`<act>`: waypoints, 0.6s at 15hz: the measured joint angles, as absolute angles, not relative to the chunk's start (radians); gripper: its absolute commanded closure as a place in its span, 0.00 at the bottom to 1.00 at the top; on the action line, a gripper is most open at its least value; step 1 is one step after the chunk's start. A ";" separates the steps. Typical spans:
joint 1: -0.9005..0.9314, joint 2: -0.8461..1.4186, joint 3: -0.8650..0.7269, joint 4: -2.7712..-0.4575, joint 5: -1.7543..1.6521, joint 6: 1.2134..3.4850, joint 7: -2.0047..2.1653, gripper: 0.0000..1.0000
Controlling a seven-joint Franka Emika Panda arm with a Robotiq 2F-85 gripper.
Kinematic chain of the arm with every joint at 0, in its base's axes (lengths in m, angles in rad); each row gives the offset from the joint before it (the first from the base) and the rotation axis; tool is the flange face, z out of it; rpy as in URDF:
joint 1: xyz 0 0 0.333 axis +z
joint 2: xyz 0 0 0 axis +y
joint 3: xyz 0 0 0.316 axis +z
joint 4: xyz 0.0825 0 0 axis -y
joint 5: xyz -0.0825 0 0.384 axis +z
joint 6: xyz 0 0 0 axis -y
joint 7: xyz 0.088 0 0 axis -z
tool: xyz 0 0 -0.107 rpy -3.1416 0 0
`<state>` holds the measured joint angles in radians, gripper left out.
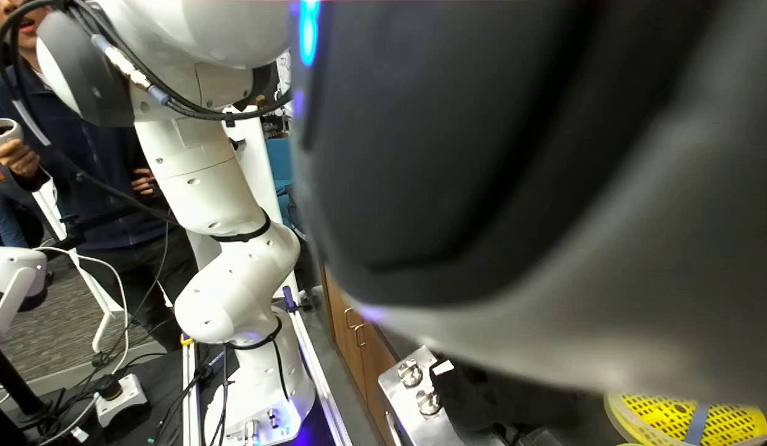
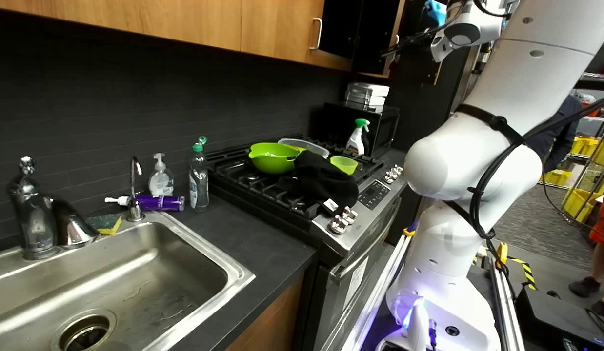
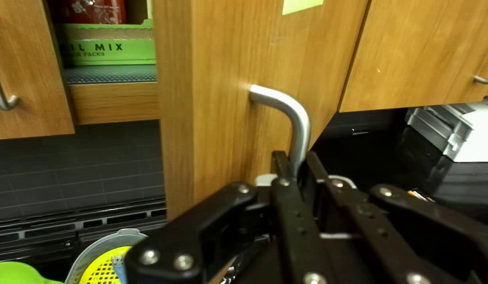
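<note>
pincer [image 3: 296, 158] clenched on the handle [image 3: 293, 112] of a cabinet door [image 3: 228, 130] that stands swung out
the grip looks made and the door at least partly open, baring the cabinet [image 3: 114, 100] with a green box [image 3: 110, 51] to the left of the door in the wrist view; release is not yet done, and whether the door is at its full swing cannot be told. the handle is on the door's face: a smooth, bent bar of silvery metal, its lower stretch hidden by the pincer. the door is brown wood with upright grain, bearing a yellow-green note [image 3: 303, 4] higher up. a yellow strainer [image 3: 96, 268] is below the door, to its left.
</note>
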<state>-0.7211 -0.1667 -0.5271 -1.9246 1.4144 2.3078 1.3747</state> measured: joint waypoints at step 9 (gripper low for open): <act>-0.718 -0.179 -0.507 -1.925 1.346 2.453 1.448 0.97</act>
<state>-0.7176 -0.1792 -0.5073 -1.9248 1.3461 2.4525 1.4477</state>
